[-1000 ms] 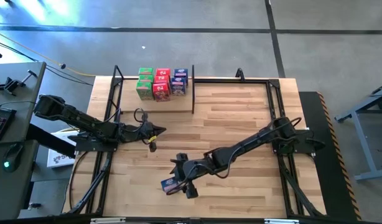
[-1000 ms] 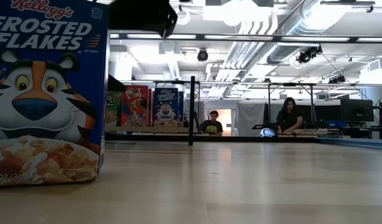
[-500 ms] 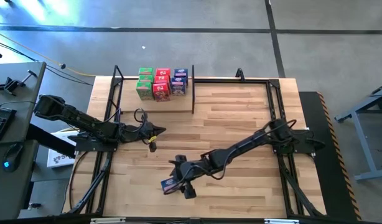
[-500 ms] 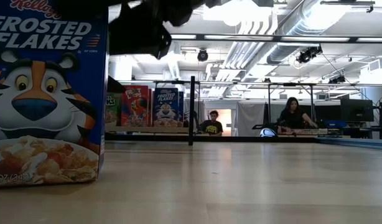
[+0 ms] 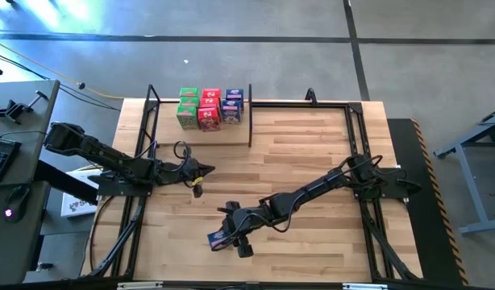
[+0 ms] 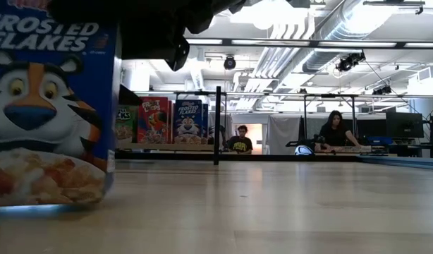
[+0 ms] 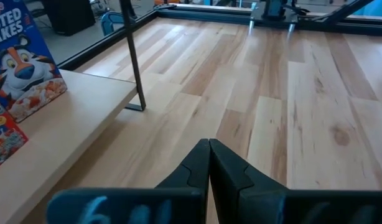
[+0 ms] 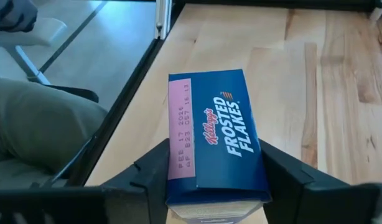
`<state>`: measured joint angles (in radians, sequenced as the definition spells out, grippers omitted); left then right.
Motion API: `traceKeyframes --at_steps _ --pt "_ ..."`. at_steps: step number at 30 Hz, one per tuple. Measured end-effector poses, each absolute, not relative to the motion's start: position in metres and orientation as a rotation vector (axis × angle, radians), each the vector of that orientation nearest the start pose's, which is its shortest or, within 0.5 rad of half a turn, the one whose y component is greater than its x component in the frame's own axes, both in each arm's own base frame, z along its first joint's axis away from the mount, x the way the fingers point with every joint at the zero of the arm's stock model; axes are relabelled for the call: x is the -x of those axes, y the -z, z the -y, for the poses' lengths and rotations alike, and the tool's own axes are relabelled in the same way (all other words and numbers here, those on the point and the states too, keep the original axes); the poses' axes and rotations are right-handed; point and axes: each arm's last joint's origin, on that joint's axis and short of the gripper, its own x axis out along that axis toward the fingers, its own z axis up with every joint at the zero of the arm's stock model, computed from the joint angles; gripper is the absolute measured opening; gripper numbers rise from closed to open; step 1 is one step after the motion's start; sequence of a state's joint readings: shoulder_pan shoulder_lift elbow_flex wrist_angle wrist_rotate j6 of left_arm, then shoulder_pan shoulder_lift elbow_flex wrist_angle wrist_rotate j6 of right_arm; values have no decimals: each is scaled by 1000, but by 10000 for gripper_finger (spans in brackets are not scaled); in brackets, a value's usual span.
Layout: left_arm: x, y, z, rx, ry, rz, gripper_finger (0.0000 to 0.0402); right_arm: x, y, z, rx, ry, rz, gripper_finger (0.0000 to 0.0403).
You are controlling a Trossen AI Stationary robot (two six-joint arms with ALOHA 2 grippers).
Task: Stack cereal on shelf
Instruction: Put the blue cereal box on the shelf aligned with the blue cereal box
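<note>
Right gripper (image 5: pixel 229 234): at the table's near edge; fingers now narrowed onto both sides of the blue Frosted Flakes box (image 8: pixel 213 134), where a second ago they stood wide.
Blue Frosted Flakes box: tilted and lifting at its base in the low view; earlier it stood flat.
Left gripper (image 5: pixel 201 171): closed, empty, waiting mid-table, unchanged.
Shelf (image 5: pixel 201 135): far left corner, eight boxes placed.
Meaning: last box gripped; carry to shelf remains.

Grey concrete floor (image 5: pixel 255 20) w/ dark lines; exposed ceiling ducts (image 6: pixel 343 21), two people at benches.
</note>
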<state>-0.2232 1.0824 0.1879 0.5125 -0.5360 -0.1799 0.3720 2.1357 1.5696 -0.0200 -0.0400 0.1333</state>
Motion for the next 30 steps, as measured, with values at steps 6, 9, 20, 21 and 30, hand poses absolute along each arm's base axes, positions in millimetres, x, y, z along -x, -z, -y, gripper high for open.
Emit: traceKeyframes --at_steps 6,9,20,21,30 --pt "-179 -149 33 50 -329 -318 0 -450 -197 -173 -11 -389 -567 168" --pt "-178 -149 37 47 -344 -309 0 -450 -210 -168 -1 -388 -525 168" --pt "-173 -157 35 89 -407 -266 0 -427 -301 -80 115 -190 -453 167" --pt "-172 -156 34 101 -414 -277 0 -423 -308 -66 124 -163 -453 167" --pt "-161 -137 26 186 -472 -350 0 -414 -315 64 137 -31 -489 167"
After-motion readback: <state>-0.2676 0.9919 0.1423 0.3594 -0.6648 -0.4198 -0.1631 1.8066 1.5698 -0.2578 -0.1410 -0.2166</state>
